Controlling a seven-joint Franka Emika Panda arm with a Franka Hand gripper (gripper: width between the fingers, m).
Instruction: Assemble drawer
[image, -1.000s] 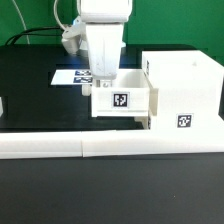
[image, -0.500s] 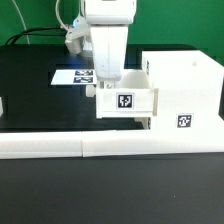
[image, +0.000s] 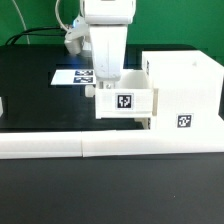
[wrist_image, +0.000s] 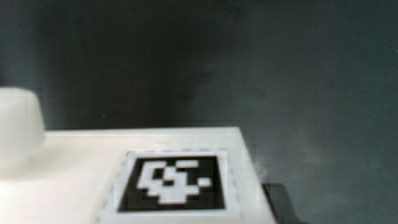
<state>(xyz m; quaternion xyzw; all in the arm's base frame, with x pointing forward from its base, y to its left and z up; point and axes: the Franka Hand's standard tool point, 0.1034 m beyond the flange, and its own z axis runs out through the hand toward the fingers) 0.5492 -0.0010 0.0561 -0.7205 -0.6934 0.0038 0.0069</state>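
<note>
Exterior view, centre frame — gripper (image: 108, 86) reaches into a tray (image: 126, 101) beside the casing (image: 184, 92); its grip cannot be told.

Exterior view: set low at table front, facing across black table (image: 30, 95), moderately near; takes in white plastic knobbed tray with square tag (image: 124, 102) and tall white box casing (image: 185, 90). Wrist view: aimed down, very close, blurred. Shared: tagged tray face (wrist_image: 169, 180).

A black worktop (image: 30, 95) carries the flat white marker board (image: 68, 76) and long white border bars (image: 60, 147) along its near edge.
</note>
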